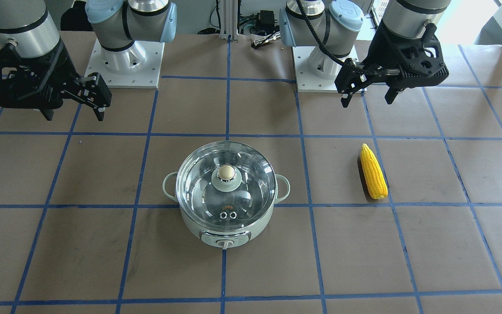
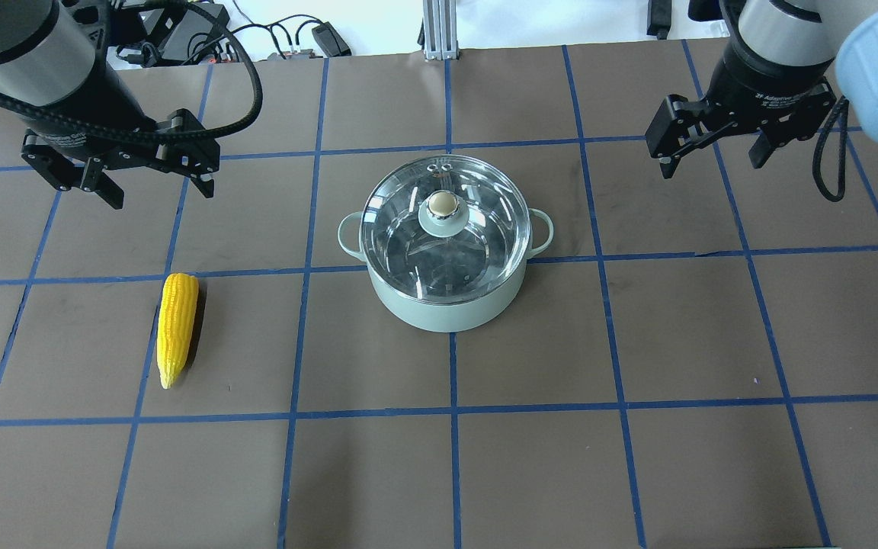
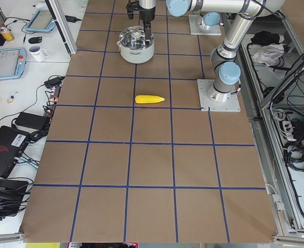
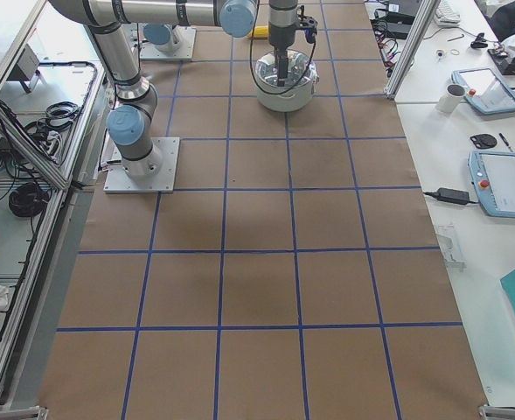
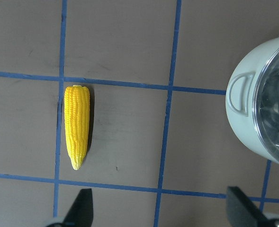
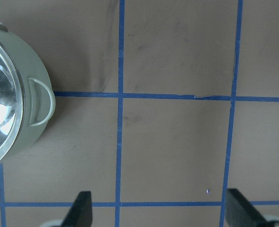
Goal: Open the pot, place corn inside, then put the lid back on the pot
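Seen from overhead, the pot stands mid-bench with the lid seated on its rim, the knob at its centre and the two vent rings at the lid's 12 o'clock edge. Its loop handles stick out at 3 and 9 o'clock.

The corn lies flat on the bench at roughly 9 o'clock from the pot, well apart from it, with its tapered tip pointing to 6 o'clock.

The left pincer hangs above the bench at 12 o'clock from the corn, fingers spread wide and grasping nothing. The right pincer hangs between 2 and 3 o'clock from the pot, likewise released and empty.
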`<state>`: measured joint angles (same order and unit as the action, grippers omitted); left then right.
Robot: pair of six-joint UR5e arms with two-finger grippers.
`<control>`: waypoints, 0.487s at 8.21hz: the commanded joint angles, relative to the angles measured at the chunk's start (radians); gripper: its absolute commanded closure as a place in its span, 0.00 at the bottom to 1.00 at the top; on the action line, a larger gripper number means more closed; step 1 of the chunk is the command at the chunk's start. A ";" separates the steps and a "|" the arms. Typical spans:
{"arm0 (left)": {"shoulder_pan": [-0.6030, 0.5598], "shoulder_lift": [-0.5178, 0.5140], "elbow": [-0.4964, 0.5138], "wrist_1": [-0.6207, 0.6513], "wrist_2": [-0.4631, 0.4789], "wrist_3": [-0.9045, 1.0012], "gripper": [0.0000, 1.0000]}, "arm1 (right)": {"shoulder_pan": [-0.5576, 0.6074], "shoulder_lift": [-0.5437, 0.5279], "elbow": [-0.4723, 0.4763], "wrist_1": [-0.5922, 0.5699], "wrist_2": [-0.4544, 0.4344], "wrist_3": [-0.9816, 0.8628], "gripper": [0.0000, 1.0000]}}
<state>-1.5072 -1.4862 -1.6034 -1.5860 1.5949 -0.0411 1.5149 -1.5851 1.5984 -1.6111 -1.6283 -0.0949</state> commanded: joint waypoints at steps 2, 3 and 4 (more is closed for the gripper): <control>0.005 -0.017 -0.001 0.000 0.003 0.012 0.00 | 0.007 -0.004 0.000 0.002 0.001 0.004 0.00; 0.008 -0.035 -0.004 0.001 -0.006 0.024 0.00 | 0.007 -0.007 0.000 0.011 -0.016 0.006 0.00; 0.018 -0.057 -0.009 0.007 -0.003 0.124 0.00 | 0.007 -0.018 0.000 0.007 -0.019 0.007 0.00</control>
<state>-1.5008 -1.5101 -1.6064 -1.5849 1.5929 -0.0194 1.5210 -1.5904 1.5984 -1.6042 -1.6365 -0.0897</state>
